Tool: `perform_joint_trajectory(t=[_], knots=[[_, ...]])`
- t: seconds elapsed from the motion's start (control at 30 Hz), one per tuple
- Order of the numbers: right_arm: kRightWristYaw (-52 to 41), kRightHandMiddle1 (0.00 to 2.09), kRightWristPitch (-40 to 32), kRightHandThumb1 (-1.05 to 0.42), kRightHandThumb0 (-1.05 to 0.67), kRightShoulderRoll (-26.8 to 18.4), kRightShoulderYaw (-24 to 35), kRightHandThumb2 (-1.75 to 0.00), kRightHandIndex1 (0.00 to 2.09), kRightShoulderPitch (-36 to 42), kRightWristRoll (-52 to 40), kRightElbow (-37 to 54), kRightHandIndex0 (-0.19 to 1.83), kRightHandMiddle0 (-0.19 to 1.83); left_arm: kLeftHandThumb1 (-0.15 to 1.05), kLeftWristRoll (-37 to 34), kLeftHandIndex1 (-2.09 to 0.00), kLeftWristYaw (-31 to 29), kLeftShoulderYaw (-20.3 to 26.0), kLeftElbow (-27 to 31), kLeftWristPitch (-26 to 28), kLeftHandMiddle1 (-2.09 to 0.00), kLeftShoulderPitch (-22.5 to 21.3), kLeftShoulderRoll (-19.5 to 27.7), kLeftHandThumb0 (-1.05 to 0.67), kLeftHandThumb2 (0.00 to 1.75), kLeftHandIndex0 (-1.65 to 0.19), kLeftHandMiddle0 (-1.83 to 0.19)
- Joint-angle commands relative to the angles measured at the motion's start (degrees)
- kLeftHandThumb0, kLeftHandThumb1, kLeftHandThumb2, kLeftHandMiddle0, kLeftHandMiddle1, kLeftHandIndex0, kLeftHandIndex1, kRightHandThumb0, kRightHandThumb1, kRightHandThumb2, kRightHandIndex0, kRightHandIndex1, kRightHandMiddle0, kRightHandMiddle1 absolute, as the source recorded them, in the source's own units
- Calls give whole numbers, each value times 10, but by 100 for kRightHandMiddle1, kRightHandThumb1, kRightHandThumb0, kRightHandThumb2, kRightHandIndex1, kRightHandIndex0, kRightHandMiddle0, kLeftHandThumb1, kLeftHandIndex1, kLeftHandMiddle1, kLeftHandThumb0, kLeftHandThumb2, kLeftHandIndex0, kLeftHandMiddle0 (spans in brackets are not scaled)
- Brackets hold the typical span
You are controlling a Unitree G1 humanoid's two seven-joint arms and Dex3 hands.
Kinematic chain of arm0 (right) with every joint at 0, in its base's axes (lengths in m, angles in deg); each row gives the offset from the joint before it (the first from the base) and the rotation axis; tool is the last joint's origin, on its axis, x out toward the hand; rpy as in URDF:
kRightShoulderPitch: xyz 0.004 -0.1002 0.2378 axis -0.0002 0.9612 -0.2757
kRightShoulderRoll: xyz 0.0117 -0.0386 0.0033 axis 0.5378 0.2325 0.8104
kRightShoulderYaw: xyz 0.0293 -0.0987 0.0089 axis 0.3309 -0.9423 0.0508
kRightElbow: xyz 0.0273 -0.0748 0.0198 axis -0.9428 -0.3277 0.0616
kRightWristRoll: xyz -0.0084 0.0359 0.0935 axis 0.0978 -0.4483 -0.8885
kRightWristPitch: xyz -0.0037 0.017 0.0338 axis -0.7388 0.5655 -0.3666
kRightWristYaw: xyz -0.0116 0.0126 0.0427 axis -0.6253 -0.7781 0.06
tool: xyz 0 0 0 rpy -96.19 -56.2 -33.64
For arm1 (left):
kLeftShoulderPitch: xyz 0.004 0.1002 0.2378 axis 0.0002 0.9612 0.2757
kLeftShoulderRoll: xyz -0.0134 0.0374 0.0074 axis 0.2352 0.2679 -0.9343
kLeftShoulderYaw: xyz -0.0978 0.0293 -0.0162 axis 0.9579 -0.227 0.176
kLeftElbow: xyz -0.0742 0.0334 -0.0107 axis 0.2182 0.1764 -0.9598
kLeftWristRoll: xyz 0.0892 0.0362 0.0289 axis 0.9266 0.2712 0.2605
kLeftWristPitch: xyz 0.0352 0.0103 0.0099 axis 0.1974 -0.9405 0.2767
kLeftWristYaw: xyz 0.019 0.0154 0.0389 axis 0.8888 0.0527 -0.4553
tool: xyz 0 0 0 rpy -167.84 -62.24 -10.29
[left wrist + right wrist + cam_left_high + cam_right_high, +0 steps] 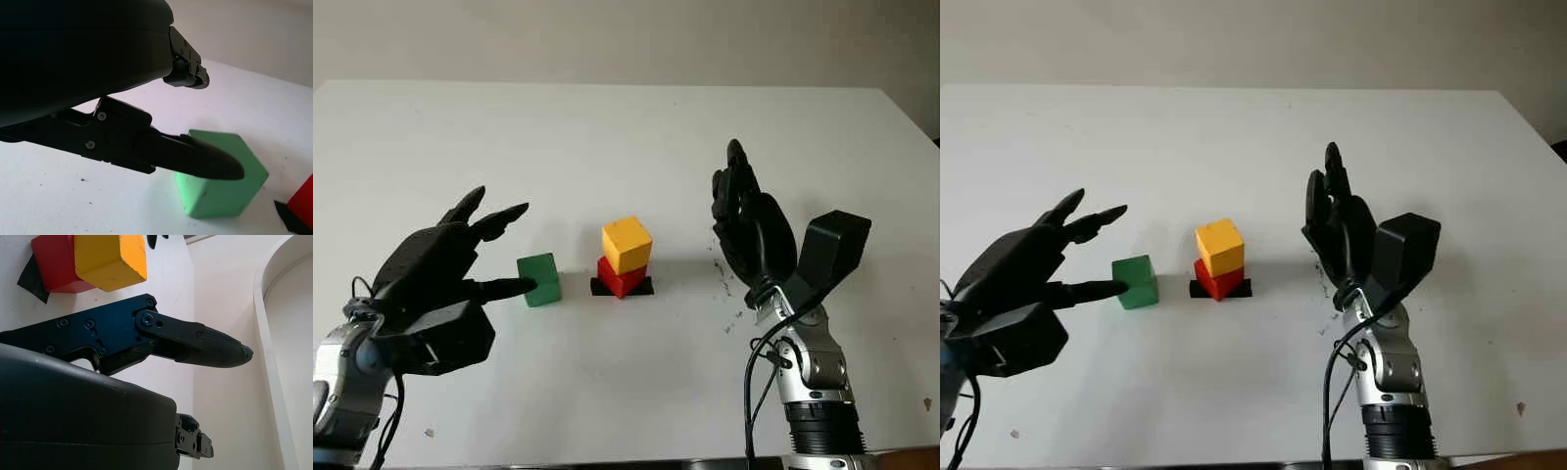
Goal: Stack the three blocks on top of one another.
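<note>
While my left hand [460, 269] sits open at nine o'clock, one finger reaching the green block [540, 280], I count three blocks. Yellow [626, 244] sits on red [619, 276]; my right hand [749, 230] is open at three o'clock.

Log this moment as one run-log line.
stack: yellow block on red block | green block on table, left hand open at it | right hand open, clear

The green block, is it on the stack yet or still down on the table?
Still on the table. The green block sits beside the yellow block and red block stack, with the open left hand at its side.
</note>
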Motion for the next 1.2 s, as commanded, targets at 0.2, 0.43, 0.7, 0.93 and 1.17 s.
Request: perform_joint_trajectory(t=[0.2,0.43,0.7,0.93,1.17], knots=[[1,0,-2,-105,-74,-7,3,-66,0,-2,3,11,-19,-19,103,-3,-7,-10,-15,-18,-6,-6,-5,3,-85,7,-31,6],[-2,0,4,-105,-73,-8,2,-66,0,-3,5,5,-19,-19,105,-45,-4,-25,3,1,-7,-5,3,-1,-87,18,-26,9],[-5,0,4,-105,-73,-7,1,-66,0,-1,8,5,-19,-19,105,-47,-3,45,16,1,-6,-5,3,-36,-81,42,-14,7],[-2,0,-1,-105,-71,-6,-1,-65,0,6,12,12,-19,-19,105,-52,-2,106,30,11,-16,-5,11,-71,-80,61,1,12],[-4,0,14,-105,-69,-8,1,-66,0,6,19,3,-19,-19,105,-51,-5,95,32,60,16,-5,30,-82,-84,61,2,12]])
